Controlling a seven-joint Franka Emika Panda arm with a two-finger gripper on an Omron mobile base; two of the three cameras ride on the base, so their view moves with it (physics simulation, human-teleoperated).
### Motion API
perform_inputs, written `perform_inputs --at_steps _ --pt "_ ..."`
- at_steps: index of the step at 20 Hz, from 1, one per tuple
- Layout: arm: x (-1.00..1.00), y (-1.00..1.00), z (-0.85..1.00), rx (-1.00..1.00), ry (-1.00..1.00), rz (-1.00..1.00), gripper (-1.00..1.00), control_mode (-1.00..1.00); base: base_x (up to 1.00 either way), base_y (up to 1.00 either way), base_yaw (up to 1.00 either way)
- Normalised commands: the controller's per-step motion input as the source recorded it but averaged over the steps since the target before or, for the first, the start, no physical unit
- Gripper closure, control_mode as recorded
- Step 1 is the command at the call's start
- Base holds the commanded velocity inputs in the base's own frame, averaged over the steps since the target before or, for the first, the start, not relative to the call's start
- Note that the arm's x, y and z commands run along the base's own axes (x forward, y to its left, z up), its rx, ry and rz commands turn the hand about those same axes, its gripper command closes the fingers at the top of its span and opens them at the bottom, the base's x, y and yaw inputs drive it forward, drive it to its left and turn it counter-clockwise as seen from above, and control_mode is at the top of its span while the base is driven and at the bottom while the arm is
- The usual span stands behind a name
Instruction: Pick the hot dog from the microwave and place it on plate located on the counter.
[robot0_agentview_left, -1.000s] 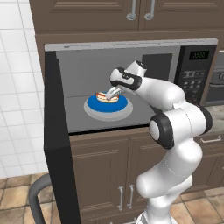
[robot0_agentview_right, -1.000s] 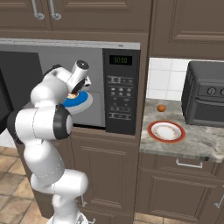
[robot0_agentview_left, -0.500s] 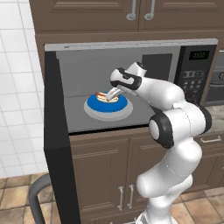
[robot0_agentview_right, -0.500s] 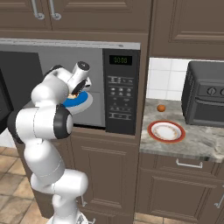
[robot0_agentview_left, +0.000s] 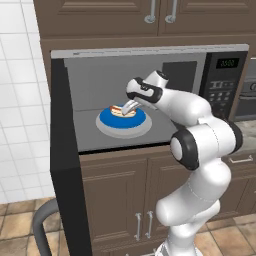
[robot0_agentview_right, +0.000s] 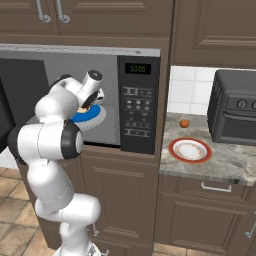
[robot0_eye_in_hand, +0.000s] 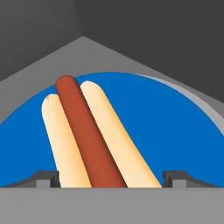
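A white robot arm reached into the open microwave (robot0_agentview_left: 150, 55), a black-framed oven with a grey cavity built in under brown cabinets. Its end effector (robot0_agentview_left: 129, 107) was at the hot dog (robot0_agentview_left: 121, 111), which lay on a blue dish (robot0_agentview_left: 123, 118) in the middle of the cavity floor.

In the hand view the hot dog (robot0_eye_in_hand: 89, 135) ran lengthwise away from the camera, a red sausage between two tan bun halves, and the two dark fingertips (robot0_eye_in_hand: 46, 178) stood apart, one on each side of the bun, with no real gap on either side. The end effector was closed on the bun and gripped it.

The step in hand seemed to be the grasp. To do it well, the hand would probably need to keep its grip on the bun's sides, then lift.

The plate (robot0_agentview_right: 189, 150), white with a red-orange rim, waited on the worktop (robot0_agentview_right: 220, 165) right of the microwave, near its front edge, with a small orange ball (robot0_agentview_right: 184, 123) behind it and a dark toaster oven (robot0_agentview_right: 234, 107) toward the back right.
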Motion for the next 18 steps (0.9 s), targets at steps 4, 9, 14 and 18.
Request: perform_inputs --at_steps 4,9,14,18 --pt "-0.85 0.00 0.03 0.00 -0.10 -0.07 1.00 -1.00 0.00 0.00 0.00" --pt "-0.98 0.07 0.22 -0.04 -0.03 -0.10 1.00 -1.00 0.00 0.00 0.00" --pt "-0.81 0.08 0.55 -0.02 0.03 -0.19 1.00 -1.00 0.00 0.00 0.00" --pt "-0.73 -0.07 0.75 0.00 0.10 -0.21 1.00 -1.00 0.00 0.00 0.00"
